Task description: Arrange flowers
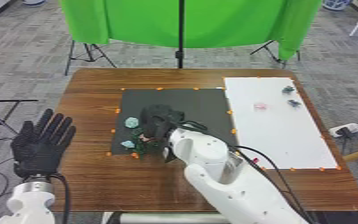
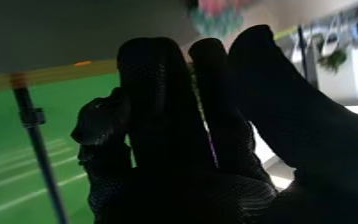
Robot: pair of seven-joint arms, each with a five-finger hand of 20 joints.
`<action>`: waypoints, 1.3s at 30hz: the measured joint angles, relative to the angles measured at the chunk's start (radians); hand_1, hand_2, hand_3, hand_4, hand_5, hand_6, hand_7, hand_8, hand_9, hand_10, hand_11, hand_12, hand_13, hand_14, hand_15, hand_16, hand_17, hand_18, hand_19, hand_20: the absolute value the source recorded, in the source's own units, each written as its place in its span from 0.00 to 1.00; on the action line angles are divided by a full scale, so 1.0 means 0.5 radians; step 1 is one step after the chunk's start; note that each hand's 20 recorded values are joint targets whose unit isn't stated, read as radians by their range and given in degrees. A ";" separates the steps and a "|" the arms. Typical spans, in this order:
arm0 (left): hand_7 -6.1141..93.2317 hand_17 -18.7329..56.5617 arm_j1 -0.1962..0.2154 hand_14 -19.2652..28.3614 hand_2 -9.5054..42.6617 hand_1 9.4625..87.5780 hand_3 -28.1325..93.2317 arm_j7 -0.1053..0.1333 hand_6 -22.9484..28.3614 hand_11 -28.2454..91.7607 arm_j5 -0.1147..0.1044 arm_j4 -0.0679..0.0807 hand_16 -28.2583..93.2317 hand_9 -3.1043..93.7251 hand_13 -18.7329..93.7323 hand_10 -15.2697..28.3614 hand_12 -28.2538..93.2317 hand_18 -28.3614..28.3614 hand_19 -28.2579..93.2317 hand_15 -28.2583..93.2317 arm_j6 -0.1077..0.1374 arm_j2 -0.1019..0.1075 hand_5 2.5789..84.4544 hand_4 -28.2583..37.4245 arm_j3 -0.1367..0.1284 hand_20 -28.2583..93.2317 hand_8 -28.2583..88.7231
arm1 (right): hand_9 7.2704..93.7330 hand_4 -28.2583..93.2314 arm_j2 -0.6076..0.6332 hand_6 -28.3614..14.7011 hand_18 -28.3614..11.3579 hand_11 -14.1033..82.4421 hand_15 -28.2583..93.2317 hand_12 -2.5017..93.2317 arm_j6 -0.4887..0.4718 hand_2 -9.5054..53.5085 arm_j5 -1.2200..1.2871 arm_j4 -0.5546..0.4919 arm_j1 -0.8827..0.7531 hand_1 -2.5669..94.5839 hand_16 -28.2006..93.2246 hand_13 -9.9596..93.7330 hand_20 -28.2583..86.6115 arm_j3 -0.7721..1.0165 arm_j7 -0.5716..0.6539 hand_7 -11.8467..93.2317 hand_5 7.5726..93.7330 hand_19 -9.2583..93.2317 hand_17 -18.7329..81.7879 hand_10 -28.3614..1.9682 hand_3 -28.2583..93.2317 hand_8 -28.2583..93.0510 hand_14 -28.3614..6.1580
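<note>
Black-gloved right hand is over the dark grey rectangular mat, mid-frame.
Fingers nearly straight; any grip, I cannot tell. Pale teal, rounded flowers lie beside it, centre-left. Black-gloved left hand spreads open, left.

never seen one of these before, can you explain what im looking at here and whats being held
It's a robot with two white arms, each ending in a black-gloved hand. One picture comes from its head, looking down at the brown wooden table; the other comes from its right wrist, so that glove looms large.

On the table are a dark mat and a white sheet with small flower pieces. The right hand is over the dark mat, beside pale teal flowers; I can't tell whether it holds anything. The left hand is open and empty.
</note>
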 measured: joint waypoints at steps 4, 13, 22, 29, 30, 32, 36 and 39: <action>0.16 0.12 0.007 0.75 0.35 0.24 0.88 -0.005 0.64 0.39 0.000 -0.002 0.17 0.40 0.40 0.72 0.30 0.76 0.54 0.52 0.003 -0.009 0.48 0.00 -0.016 0.33 0.16 | 0.52 0.00 0.014 0.56 0.13 0.30 0.63 0.18 -0.094 0.00 0.191 -0.124 -0.025 0.48 0.34 0.56 0.56 0.150 0.056 0.26 0.57 0.86 0.45 0.33 0.92 0.13 0.38; 0.16 0.12 0.045 0.75 0.34 0.24 0.88 0.014 0.64 0.39 0.001 -0.029 0.17 0.40 0.40 0.72 0.30 0.76 0.54 0.52 0.001 -0.026 0.47 0.00 -0.019 0.33 0.16 | 0.42 0.00 0.175 0.56 0.18 0.26 0.45 0.16 0.257 0.00 0.219 0.200 0.179 0.48 0.32 0.44 0.44 0.369 0.305 0.27 0.50 0.72 0.38 0.35 0.94 0.12 0.34; 0.16 0.12 0.083 0.75 0.34 0.24 0.88 0.031 0.64 0.39 0.001 -0.042 0.17 0.39 0.40 0.72 0.30 0.76 0.53 0.52 0.001 -0.032 0.47 0.00 -0.030 0.33 0.16 | 0.41 0.00 0.475 0.57 0.18 0.25 0.43 0.16 0.126 0.00 0.197 0.307 0.174 0.48 0.34 0.43 0.43 0.704 0.444 0.27 0.48 0.71 0.37 0.38 0.95 0.12 0.33; 0.16 0.12 0.081 0.75 0.35 0.24 0.88 0.026 0.64 0.39 0.004 -0.042 0.17 0.40 0.40 0.72 0.30 0.76 0.54 0.52 0.001 -0.039 0.47 0.00 -0.030 0.33 0.16 | 0.40 0.00 0.529 0.57 0.14 0.25 0.42 0.16 -0.048 0.00 0.168 0.316 0.081 0.51 0.34 0.44 0.43 0.754 0.467 0.26 0.47 0.70 0.38 0.39 0.96 0.12 0.33; 0.16 0.12 0.078 0.75 0.35 0.24 0.88 0.023 0.64 0.39 0.006 -0.042 0.17 0.40 0.40 0.72 0.30 0.76 0.53 0.52 0.002 -0.040 0.47 0.00 -0.028 0.33 0.16 | 0.40 0.00 0.525 0.57 0.13 0.25 0.42 0.16 -0.071 0.00 0.162 0.324 0.069 0.51 0.34 0.44 0.42 0.757 0.468 0.26 0.47 0.69 0.38 0.39 0.96 0.12 0.33; 0.16 0.12 0.071 0.75 0.35 0.24 0.88 0.016 0.64 0.39 0.012 -0.039 0.17 0.39 0.40 0.72 0.30 0.76 0.53 0.52 0.003 -0.043 0.47 0.00 -0.023 0.33 0.16 | 0.40 0.00 0.516 0.57 0.10 0.25 0.42 0.16 -0.105 0.00 0.150 0.344 0.047 0.52 0.35 0.43 0.42 0.757 0.478 0.26 0.47 0.68 0.39 0.39 0.96 0.12 0.31; 0.16 0.12 0.060 0.75 0.35 0.24 0.88 0.002 0.64 0.39 0.041 -0.037 0.17 0.40 0.40 0.72 0.30 0.76 0.54 0.52 0.010 -0.048 0.48 0.00 -0.015 0.33 0.16 | 0.43 0.00 0.506 0.57 0.10 0.29 0.49 0.17 -0.111 0.00 0.109 0.380 0.012 0.55 0.35 0.49 0.47 0.742 0.549 0.27 0.51 0.81 0.46 0.35 0.95 0.12 0.35; 0.16 0.12 0.059 0.75 0.35 0.24 0.88 -0.003 0.64 0.39 0.056 -0.037 0.17 0.40 0.40 0.72 0.30 0.76 0.53 0.52 0.022 -0.049 0.48 0.00 -0.012 0.33 0.16 | 0.51 0.00 0.507 0.55 0.17 0.40 0.64 0.20 -0.045 0.00 0.068 0.386 0.003 0.61 0.37 0.59 0.55 0.709 0.621 0.30 0.55 0.91 0.55 0.33 0.91 0.11 0.46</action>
